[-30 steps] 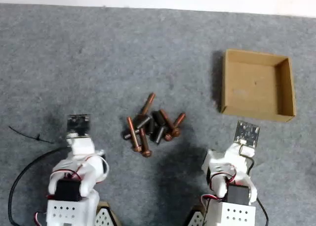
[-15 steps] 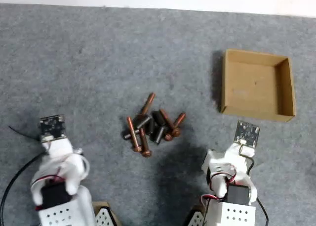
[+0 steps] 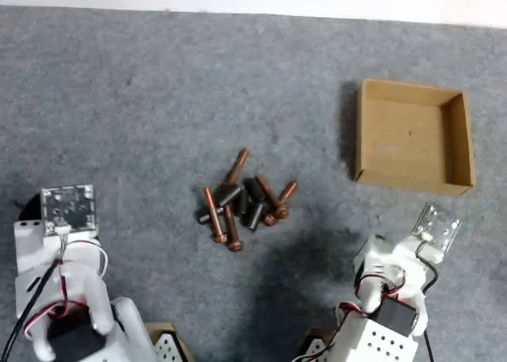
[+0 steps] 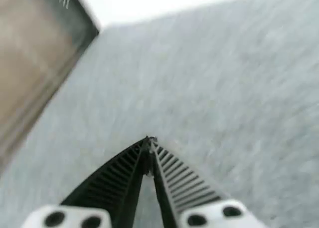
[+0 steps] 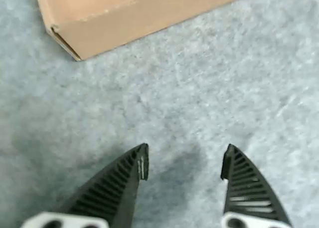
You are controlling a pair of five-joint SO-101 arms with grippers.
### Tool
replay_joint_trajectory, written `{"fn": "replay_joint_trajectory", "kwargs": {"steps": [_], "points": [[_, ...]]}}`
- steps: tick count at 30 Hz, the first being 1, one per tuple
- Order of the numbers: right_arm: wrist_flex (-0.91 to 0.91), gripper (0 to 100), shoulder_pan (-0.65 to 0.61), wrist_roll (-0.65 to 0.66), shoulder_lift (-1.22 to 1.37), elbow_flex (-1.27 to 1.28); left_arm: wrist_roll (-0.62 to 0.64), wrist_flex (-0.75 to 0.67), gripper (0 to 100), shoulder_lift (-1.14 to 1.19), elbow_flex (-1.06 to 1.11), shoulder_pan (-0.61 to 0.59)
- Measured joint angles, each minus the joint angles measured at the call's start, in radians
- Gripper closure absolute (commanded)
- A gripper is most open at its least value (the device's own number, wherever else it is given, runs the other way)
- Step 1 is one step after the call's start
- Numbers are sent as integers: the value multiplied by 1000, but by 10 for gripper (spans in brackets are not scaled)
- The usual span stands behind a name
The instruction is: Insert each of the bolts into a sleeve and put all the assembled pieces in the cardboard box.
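a loose heap of copper-coloured bolts and short dark sleeves lies flat on the grey mat, the pieces touching and crossing one another, with one bolt sticking out toward the far side. whether any bolt sits inside a sleeve cannot be told. the cardboard box, shallow and open-topped with its bare floor showing, stands upright to the right of the heap, well apart from it.

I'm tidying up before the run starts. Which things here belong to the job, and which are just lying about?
For the job: bolts, sleeves, box.
Lying about: grey mat, brown board at the mat's edge.
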Motion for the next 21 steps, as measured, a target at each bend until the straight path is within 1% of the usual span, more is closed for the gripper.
{"fn": "replay_joint_trajectory", "kwargs": {"steps": [2, 5, 9, 13, 15, 17, 19, 21], "points": [[0, 779, 6, 44, 0, 0, 2, 35, 992, 72, -98, 68], [0, 779, 11, 60, 0, 0, 57, 49, 992, 269, -238, 170], [0, 779, 11, 64, 0, 0, 140, 49, 992, 646, -391, 327], [0, 779, 11, 64, 0, 0, 247, 41, 994, 1020, -454, 483], [0, 779, 11, 64, 0, 0, 310, -20, 994, 1155, -454, 537], [0, 779, 15, 68, 0, 0, 348, -118, 994, 1249, -422, 562], [0, 779, 15, 81, 0, 0, 362, -230, 993, 1303, -361, 565], [0, 779, 18, 127, 0, 0, 368, -330, 993, 1313, -285, 559]]}}
